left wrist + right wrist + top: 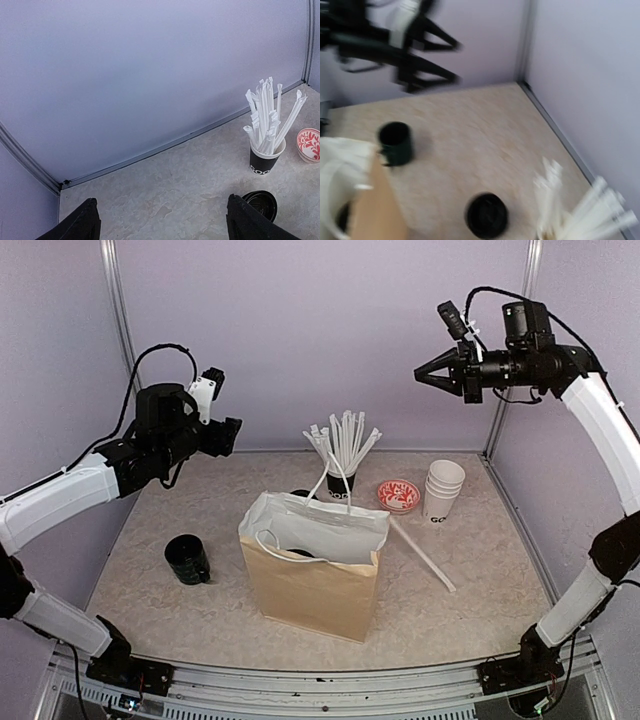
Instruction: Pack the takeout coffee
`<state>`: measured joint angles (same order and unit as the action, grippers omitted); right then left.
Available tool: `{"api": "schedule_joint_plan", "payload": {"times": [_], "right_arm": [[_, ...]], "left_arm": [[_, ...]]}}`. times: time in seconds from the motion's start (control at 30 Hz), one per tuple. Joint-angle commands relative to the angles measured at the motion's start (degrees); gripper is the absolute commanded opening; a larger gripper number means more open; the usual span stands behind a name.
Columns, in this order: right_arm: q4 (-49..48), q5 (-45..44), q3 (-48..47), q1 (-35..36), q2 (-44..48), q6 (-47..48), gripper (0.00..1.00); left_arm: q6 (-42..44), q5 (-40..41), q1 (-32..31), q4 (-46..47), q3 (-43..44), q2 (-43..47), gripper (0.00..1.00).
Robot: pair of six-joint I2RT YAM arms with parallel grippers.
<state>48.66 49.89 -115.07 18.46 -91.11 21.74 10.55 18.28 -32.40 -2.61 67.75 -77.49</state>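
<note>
The white paper cup with flat black lid (303,554) sat inside the brown paper bag (310,595) by the near edge of the table (480,570), only its lid showing. The left end effector (162,207) gaped wide; the right end effector (420,373) was shut

On my left wrist feed, the gripper (161,210) hangs over the table (165,190) with its fingers (75,225) spread wide. A cup of straws (266,150) stands at far right, with a red-patterned bowl (310,144) beside it. A black lid (260,201) sits partly behind one finger.
</note>
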Motion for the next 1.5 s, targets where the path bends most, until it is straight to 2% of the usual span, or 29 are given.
{"api": "schedule_joint_plan", "payload": {"times": [0.0, 0.1, 0.2, 0.27, 0.43, 0.6, 0.77, 1.0, 1.23, 1.37, 1.47], "right_arm": [[5.3, 7.7, -3.4, 2.9, 3.5, 3.9, 0.0], [3.9, 2.8, -0.4, 3.6, 4.4, 2.2, 0.0], [3.3, -8.9, 8.7, 3.6, 5.5, 2.4, 0.23], [6.9, -14.4, 14.9, 3.5, 5.2, 5.7, 0.31], [3.2, -28.1, 41.4, 3.0, 10.0, 8.9, 0.39], [1.0, -33.8, 53.7, 3.1, 9.9, 8.6, 0.47], [-2.9, -36.1, 57.9, 3.2, 5.5, 6.7, 0.48], [-6.4, -37.0, 56.3, 5.0, -1.9, 3.9, 0.48], [-7.5, -39.3, 54.1, 7.8, -9.0, 2.1, 0.44], [-7.5, -40.7, 53.4, 9.1, -11.6, 1.7, 0.34], [-7.6, -41.7, 53.3, 9.6, -13.0, 1.2, 0.22]], "left_arm": [[0.4, 0.7, 0.6, -0.1, -0.3, -0.5, 0.85], [0.5, 0.9, 0.6, -0.1, -0.3, -0.9, 0.85], [0.4, 1.1, 0.6, -0.4, -0.1, -0.9, 0.85], [0.3, 1.5, 0.5, -0.7, 0.0, -0.4, 0.85], [0.5, 4.0, 0.6, -1.0, 0.4, -0.3, 0.87], [0.5, 4.7, 0.8, -1.6, 0.8, -0.8, 0.87], [0.2, 4.4, 0.8, -2.2, 1.1, -1.1, 0.87], [0.2, 4.6, 0.8, -2.8, 1.4, -1.4, 0.88], [0.4, 4.7, 0.8, -3.8, 1.9, -1.8, 0.88], [0.4, 4.6, 0.8, -4.0, 2.0, -1.6, 0.88], [0.4, 4.6, 0.7, -4.2, 2.1, -1.5, 0.88]]}}
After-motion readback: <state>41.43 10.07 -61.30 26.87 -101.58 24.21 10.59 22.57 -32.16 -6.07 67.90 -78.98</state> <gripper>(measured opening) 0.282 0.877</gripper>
